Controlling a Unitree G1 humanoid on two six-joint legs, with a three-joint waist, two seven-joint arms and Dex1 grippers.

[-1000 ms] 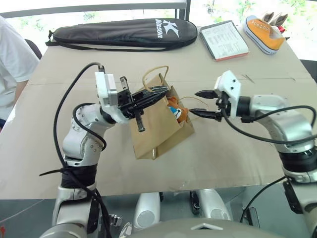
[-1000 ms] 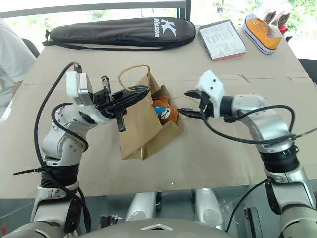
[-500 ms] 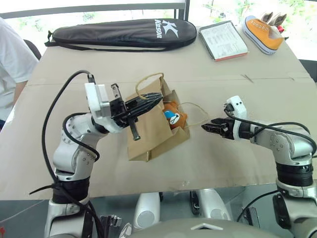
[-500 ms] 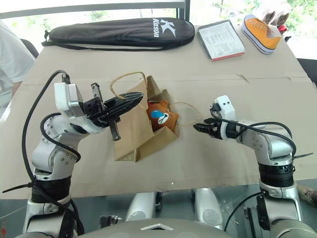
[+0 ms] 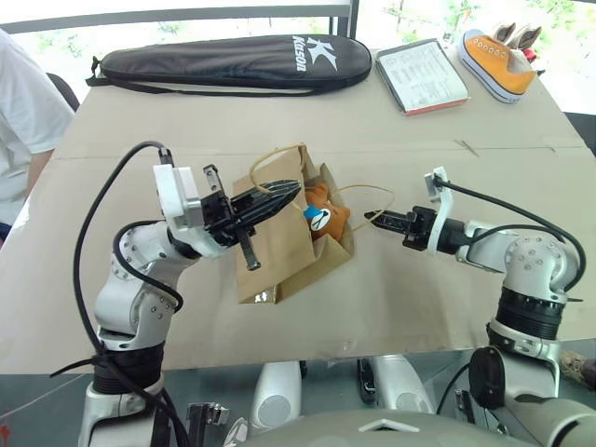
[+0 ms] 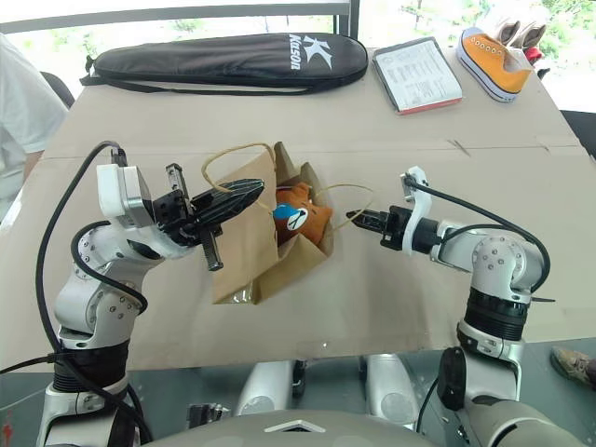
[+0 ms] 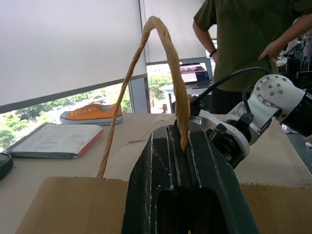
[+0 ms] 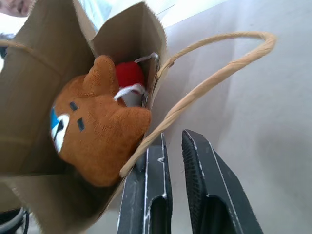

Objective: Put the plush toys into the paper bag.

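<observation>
Tools meet at the paper bag [image 5: 279, 247] at frame centre: the left tool [image 5: 284, 198] is pinched on one cord handle, while the right tool [image 5: 372, 220], fingers nearly together, sits at the other handle [image 8: 214, 73]. Brown plush toy [image 8: 100, 131] and the white one's red top [image 8: 129, 75] lie inside, on the counter [image 5: 419, 298].

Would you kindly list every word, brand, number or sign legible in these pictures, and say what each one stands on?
"Kason", with a large "K" beside it: white lettering on the long black racket case.
Printed sheet on the booklet with a red edge: lines of text, too small to read.
Laptop screen behind the table: too blurred to read.
Paper bag, brown plush toy and orange sneaker: no readable text.
</observation>
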